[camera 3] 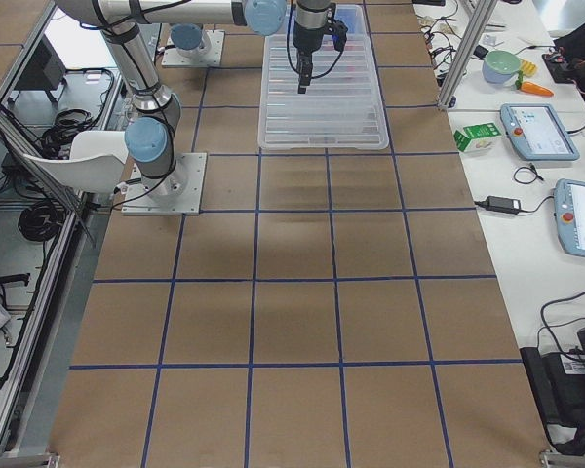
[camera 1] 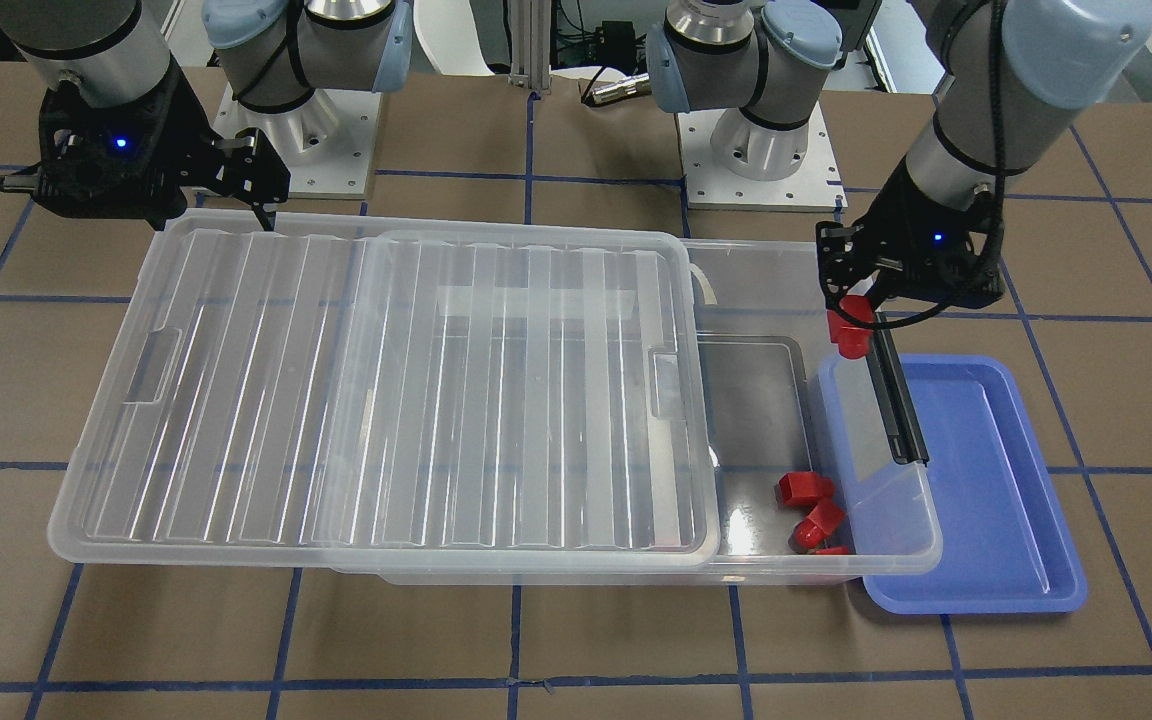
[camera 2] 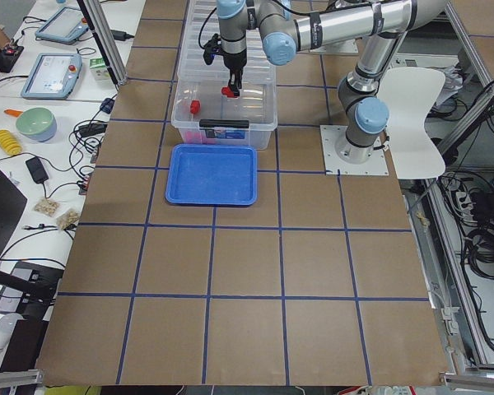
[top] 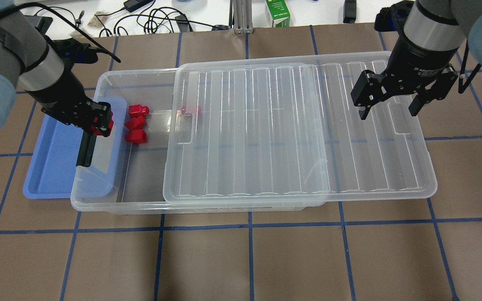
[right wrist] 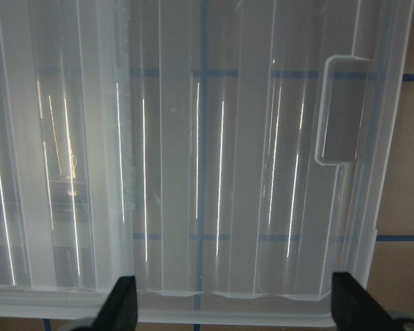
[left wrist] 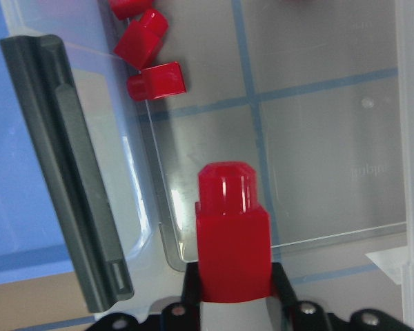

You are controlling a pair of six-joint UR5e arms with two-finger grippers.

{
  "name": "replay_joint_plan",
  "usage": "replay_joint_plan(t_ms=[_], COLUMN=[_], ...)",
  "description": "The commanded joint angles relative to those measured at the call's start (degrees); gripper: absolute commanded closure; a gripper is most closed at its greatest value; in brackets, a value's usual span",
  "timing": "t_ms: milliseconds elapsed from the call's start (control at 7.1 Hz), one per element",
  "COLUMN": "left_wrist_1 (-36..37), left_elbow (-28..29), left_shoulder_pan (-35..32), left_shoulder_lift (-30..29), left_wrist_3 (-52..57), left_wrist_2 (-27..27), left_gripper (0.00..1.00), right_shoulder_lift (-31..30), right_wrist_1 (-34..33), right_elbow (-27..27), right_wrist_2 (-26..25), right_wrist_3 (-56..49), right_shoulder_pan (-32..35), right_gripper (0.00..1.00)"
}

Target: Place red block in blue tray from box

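Up in our left claw (camera 1: pixel 852 318), clamped tight, we've the red block (left wrist: pixel 232 241), above the end of the box (camera 1: pixel 898 566); the blue tray (camera 1: pixel 996 470) just beside awaits, so placing remains.

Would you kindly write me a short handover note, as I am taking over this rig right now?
Left end effector: shut on the red block, held in the air over the box's open end, close to the latch bar.
Right end effector: open, holding nothing, hovering above the lid.
The box has its lid sitting offset, so the end next to the blue tray is uncovered. At least three spare red blocks lie inside it.
Done: block picked up and lifted.
Left: carry it over the tray and release it. No block is in the tray yet.
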Motion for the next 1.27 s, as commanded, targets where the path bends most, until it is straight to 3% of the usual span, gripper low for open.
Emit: replay_joint_plan(t_ms=[0,282,563,845,986,1127], left_wrist_1=[-0.2,3.5,14.7,22.1,22.5,22.6], left_elbow=[0.6,-0.1,-2.4,-5.3,-5.3,-5.4], left_shoulder_pan=[12.1,18.6,20.1,20.1,20.1,20.0], left_shoulder_lift=[-2.3,-9.0,-17.7,-21.7,-22.8,-23.3], left_wrist_3=[8.5,14.2,17.5,17.6,17.6,16.6], left_wrist_2=[-1.0,-1.1,-1.2,-2.2,-2.2,-2.7], left_gripper=[0.99,0.99,0.99,0.99,0.98,0.89], right_shoulder_lift=[0.2,0.6,2.9,7.2,8.8,9.3], right_wrist_1=[-1.3,-2.9,-4.5,-8.9,-11.2,-13.1], right_elbow=[0.1,0.2,0.2,0.2,0.8,1.8], right_wrist_2=[-1.7,-1.9,-2.1,-2.5,-2.6,-3.0], right_wrist_3=[-1.3,-7.7,-16.8,-21.2,-21.4,-22.8], right_shoulder_pan=[-2.5,-10.2,-16.8,-18.0,-18.4,-19.8], right_gripper=[0.00,0.00,0.00,0.00,0.00,0.00])
